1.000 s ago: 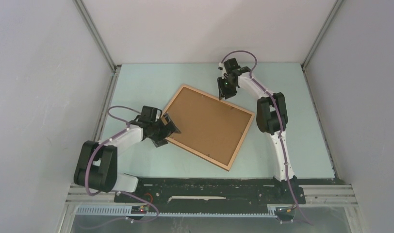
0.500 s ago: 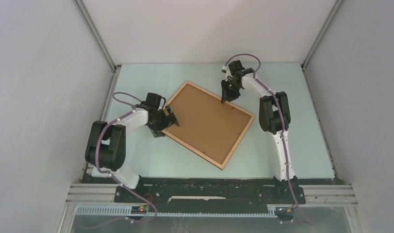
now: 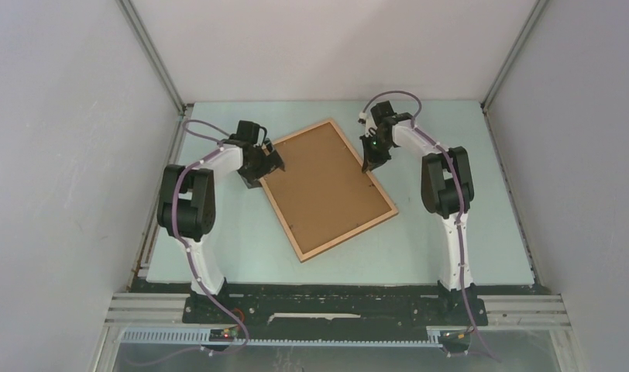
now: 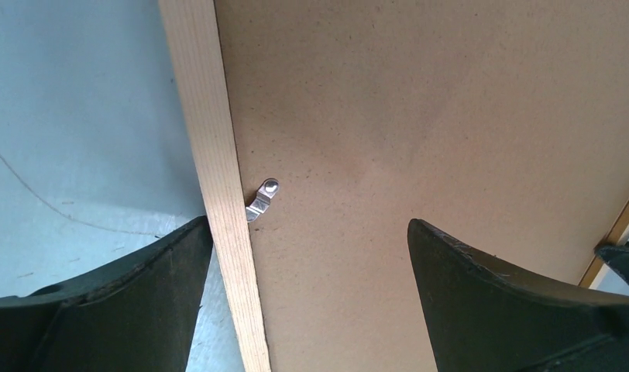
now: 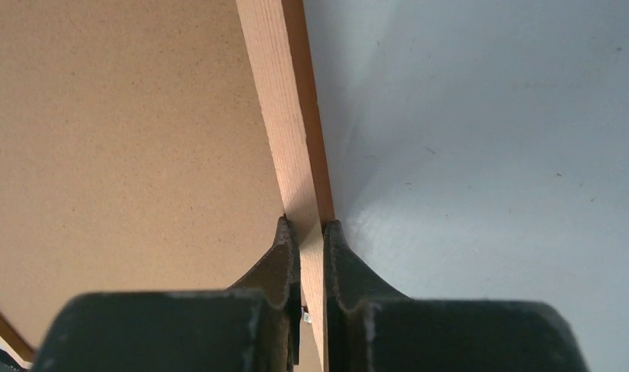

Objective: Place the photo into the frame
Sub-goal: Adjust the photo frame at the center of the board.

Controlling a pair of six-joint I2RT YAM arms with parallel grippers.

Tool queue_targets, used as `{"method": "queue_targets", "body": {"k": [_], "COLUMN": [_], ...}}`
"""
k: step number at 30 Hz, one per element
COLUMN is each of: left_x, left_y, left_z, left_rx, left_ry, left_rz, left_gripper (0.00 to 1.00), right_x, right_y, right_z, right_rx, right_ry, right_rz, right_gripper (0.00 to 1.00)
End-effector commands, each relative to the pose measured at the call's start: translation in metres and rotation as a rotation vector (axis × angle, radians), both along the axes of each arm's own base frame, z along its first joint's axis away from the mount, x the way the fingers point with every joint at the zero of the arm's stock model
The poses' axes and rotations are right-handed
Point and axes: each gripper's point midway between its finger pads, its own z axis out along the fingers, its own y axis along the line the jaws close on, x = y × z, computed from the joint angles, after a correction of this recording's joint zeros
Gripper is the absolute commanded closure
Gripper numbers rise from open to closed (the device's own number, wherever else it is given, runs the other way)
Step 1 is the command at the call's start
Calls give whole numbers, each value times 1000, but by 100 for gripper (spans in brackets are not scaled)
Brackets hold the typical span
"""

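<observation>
The wooden frame (image 3: 280, 219) lies back-up and slanted in the middle of the table, with the brown backing board (image 3: 327, 190) in it. The photo is hidden. My left gripper (image 3: 271, 164) is open and straddles the frame's near-left rail; one finger is over the table and the other over the board (image 4: 420, 116). My left gripper (image 4: 309, 225) holds nothing. My right gripper (image 3: 368, 161) is shut on the frame's far-right rail (image 5: 284, 101). In the right wrist view, my right gripper (image 5: 305, 225) has both fingers pinching the rail.
A small metal retaining clip (image 4: 261, 200) sits on the board next to the rail by my left gripper. The pale green table (image 3: 466, 201) is walled by grey panels on the left, right and back.
The frame has turned clockwise and stands steeper in the top view. My left arm swung toward the far side. My right gripper moved right and nearer with the rail.
</observation>
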Motion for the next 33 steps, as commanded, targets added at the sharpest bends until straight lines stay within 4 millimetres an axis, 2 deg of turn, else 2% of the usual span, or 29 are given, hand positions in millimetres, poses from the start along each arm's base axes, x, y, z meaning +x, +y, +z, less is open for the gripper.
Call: {"method": "queue_targets", "body": {"k": [1, 4, 8, 13, 19, 24, 27, 29, 31, 33], "left_x": [28, 25, 14, 4, 5, 10, 11, 10, 7, 5], "left_y": [-28, -12, 17, 32, 29, 34, 32, 29, 29, 33], "left_z": [28, 33, 32, 28, 23, 23, 20, 18, 16, 14], "left_rx": [-89, -15, 127, 204, 191, 212, 199, 183, 185, 203], "left_ry": [-100, -113, -45, -28, -27, -39, -41, -40, -36, -31], "left_rz": [-49, -50, -49, -41, -38, -20, -19, -24, -26, -22], "left_gripper": [4, 3, 4, 13, 20, 34, 46, 45, 39, 40], "right_x": [-24, -19, -14, -11, -11, -11, -11, -11, -11, -11], "right_y": [5, -5, -13, -13, -11, -11, -11, -11, -10, -10], "right_z": [4, 2, -3, -6, -6, -8, -9, -9, -10, -9], "right_rx": [13, 31, 61, 71, 81, 78, 78, 80, 82, 83], "right_ry": [79, 93, 113, 117, 118, 123, 125, 126, 130, 129], "right_rz": [-16, -59, -102, -108, -104, -103, -101, -103, -101, -102], "right_gripper": [97, 97, 98, 98, 98, 98, 98, 98, 98, 98]}}
